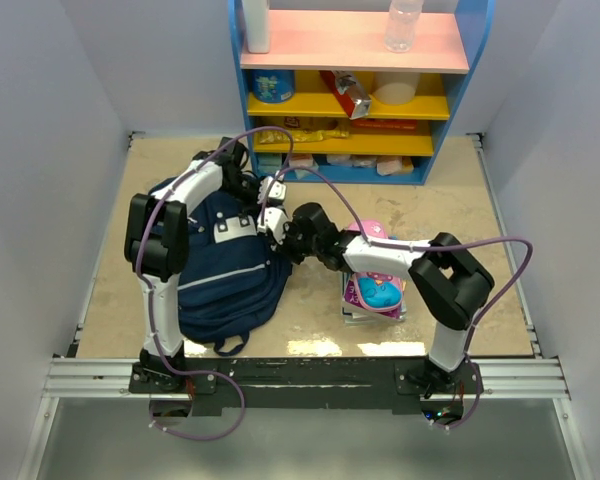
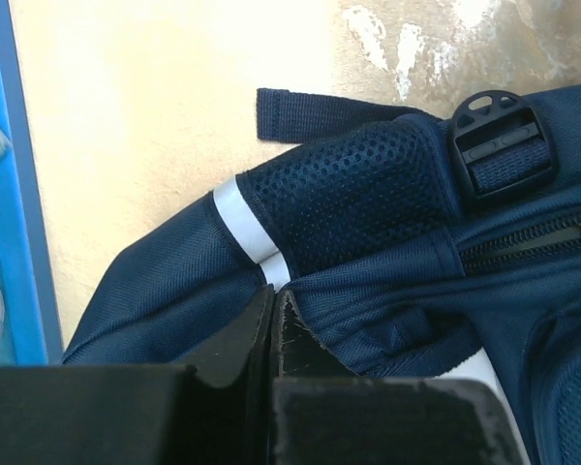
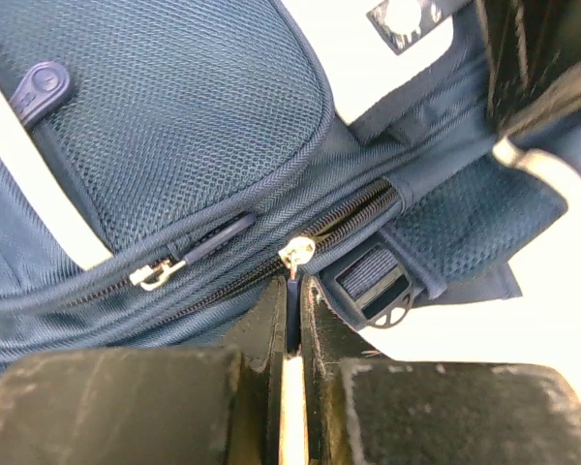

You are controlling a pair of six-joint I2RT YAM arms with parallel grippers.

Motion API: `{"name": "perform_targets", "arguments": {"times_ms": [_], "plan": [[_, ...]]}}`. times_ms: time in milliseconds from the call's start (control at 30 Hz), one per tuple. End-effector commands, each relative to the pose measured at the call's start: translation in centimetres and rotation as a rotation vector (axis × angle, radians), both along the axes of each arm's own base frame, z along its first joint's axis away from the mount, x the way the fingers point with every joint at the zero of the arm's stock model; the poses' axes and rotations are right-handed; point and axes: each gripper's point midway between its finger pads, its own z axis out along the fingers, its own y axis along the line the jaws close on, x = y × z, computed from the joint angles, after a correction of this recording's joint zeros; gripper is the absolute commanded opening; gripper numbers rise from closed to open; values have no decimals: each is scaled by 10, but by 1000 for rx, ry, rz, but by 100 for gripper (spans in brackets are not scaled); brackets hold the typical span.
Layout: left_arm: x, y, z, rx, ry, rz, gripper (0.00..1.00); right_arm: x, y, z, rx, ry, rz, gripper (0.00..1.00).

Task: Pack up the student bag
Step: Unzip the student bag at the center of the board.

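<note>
The student bag (image 1: 225, 275), navy with thin light stripes, lies flat on the left half of the table. My left gripper (image 1: 267, 222) is at the bag's top edge. In the left wrist view it (image 2: 273, 291) is shut, pinching the navy fabric (image 2: 174, 281) beside a white stripe (image 2: 242, 223) and the mesh shoulder strap (image 2: 358, 194). My right gripper (image 1: 285, 240) reaches in from the right. In its wrist view it (image 3: 292, 291) is shut on the blue zipper pull (image 3: 292, 279), which hangs from a silver slider (image 3: 296, 252) on the main zip.
A blue shelf unit (image 1: 360, 90) with snacks and a bottle (image 1: 403, 25) stands at the back. A pink pencil case (image 1: 375, 290) lies on books to the right of the bag. A second zip slider (image 3: 155, 274) and a strap buckle (image 3: 373, 288) flank the held pull.
</note>
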Motion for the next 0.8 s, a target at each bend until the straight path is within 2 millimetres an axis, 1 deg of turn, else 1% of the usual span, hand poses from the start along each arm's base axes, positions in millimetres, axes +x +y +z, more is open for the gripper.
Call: {"name": "perform_targets", "arguments": {"times_ms": [0,67,100,133,167,200,267,300,333,400,433,500,533,600,633,700,733,767], "plan": [[18,18,15,36,-42,92,0,-4,0,22,62,-6,-14,0],[27,24,11,63,-38,162,0,-9,-5,17,58,16,-29,0],[34,27,10,65,-53,190,0,-11,-7,23,74,12,-35,0],[40,32,11,68,-53,226,0,-13,-10,23,78,23,-46,0],[45,38,8,82,-54,249,0,-18,-15,18,70,35,-51,0],[49,42,8,84,-56,268,0,-22,-17,22,77,33,-51,0],[60,54,11,82,-63,330,0,-28,-23,18,65,48,-53,0],[63,59,12,82,-63,348,0,-30,-24,19,66,52,-52,0],[66,67,14,81,-63,375,0,-34,-23,21,71,52,-46,0],[67,76,17,84,-63,398,0,-39,-24,20,68,59,-40,0],[68,85,17,86,-57,422,0,-43,-22,20,64,60,-32,0],[66,98,18,100,-50,450,0,-45,-22,20,58,60,-33,0],[65,111,14,109,-37,479,0,-47,-21,19,56,63,-31,0],[61,127,15,122,-30,507,0,-48,-22,20,54,61,-37,0],[58,144,10,135,-18,536,0,-47,-22,20,53,61,-39,0],[55,159,11,147,-18,567,0,-47,-21,22,56,60,-40,0],[51,175,7,153,-3,597,0,-46,-20,22,56,63,-40,0],[49,181,8,161,-5,611,0,-45,-17,25,64,59,-39,0]]}}
